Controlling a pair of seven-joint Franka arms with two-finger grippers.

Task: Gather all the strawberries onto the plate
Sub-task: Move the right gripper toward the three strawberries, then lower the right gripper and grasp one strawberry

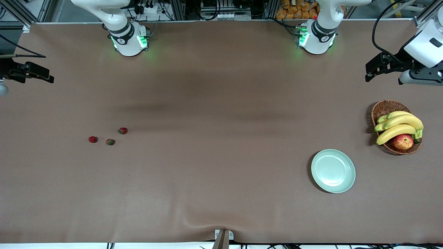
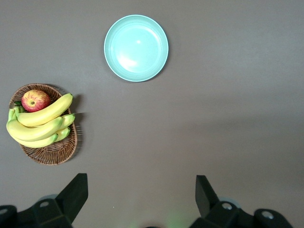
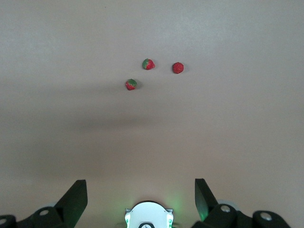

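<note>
Right gripper (image 3: 140, 199) high over table near own base, jaws spread wide, empty; three strawberries (image 3: 148, 64) loose on bare cloth ahead of fingers, well apart from mint-green plate (image 1: 333, 171)

Left gripper (image 2: 141, 197) waiting wide open, empty, plate ahead, basket of bananas and apple (image 2: 43, 124) beside

Best approach: descend straight over nearest berry, straddle, close gently, avoid nudging neighbours

You see a matt brown cloth table cover (image 1: 221, 103), a smooth glossy plate (image 1: 333, 171), and a rough woven wicker basket (image 1: 384, 108).
</note>
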